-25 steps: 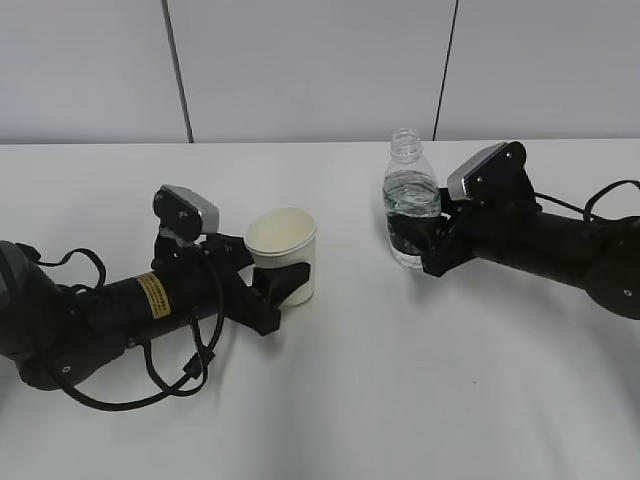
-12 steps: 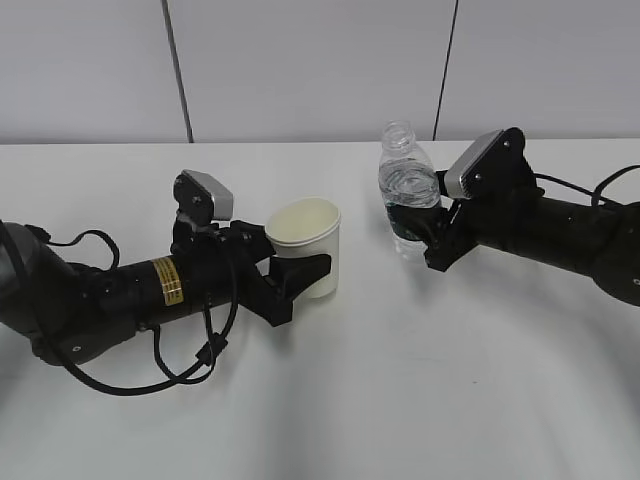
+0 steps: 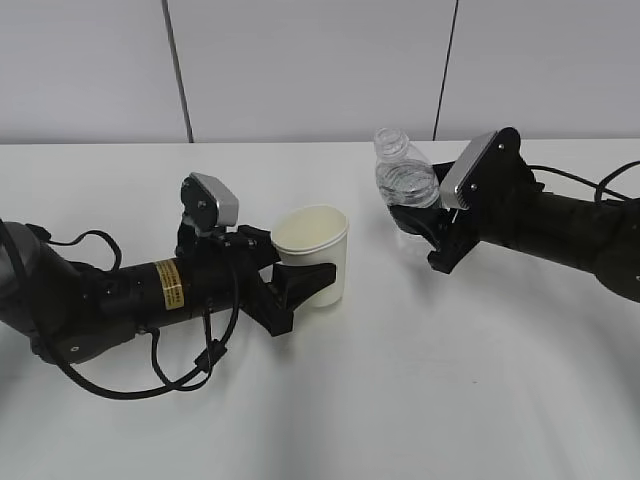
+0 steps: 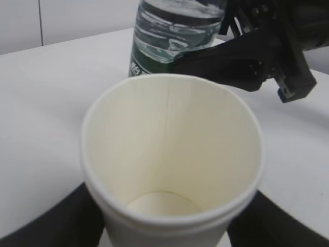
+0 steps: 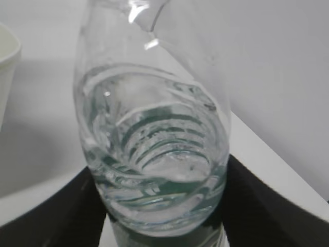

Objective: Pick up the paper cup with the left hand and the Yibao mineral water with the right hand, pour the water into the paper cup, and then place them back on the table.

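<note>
The cream-white paper cup (image 3: 313, 252) is held upright, just above the white table (image 3: 400, 400), by my left gripper (image 3: 305, 283), which is shut on its sides. In the left wrist view the cup (image 4: 169, 154) is empty. My right gripper (image 3: 425, 232) is shut on the Yibao mineral water bottle (image 3: 402, 185), lifted and tilted a little left toward the cup. The bottle has no cap and holds water; it fills the right wrist view (image 5: 154, 139). The bottle also shows behind the cup in the left wrist view (image 4: 169, 31). Cup and bottle are apart.
Black cables (image 3: 190, 365) loop under the left arm on the table. A grey panelled wall (image 3: 320, 70) runs along the table's far edge. Bare tabletop lies in front of both arms.
The left gripper has lifted the cup and carried it right, toward the bottle. The right gripper has lifted the bottle off the table and tipped its neck leftward.
</note>
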Controlling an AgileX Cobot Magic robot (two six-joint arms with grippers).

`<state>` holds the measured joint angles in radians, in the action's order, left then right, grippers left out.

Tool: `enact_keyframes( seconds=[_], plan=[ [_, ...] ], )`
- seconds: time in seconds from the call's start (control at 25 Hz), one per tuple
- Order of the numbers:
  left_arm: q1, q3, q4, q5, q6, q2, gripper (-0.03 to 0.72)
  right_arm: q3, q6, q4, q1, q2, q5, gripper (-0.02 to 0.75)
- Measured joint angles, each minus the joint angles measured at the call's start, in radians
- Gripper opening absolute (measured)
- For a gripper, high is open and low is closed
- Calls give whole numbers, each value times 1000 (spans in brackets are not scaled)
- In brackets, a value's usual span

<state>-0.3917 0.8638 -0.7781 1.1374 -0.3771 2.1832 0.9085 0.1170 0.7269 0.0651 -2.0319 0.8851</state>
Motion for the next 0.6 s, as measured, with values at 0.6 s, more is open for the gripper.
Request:
enact_keyframes(
  seconds=[0.6],
  plan=[
    [-47,22,-41,-26,-17,0,419,0,162,-4,0,0,0,458]
  ],
)
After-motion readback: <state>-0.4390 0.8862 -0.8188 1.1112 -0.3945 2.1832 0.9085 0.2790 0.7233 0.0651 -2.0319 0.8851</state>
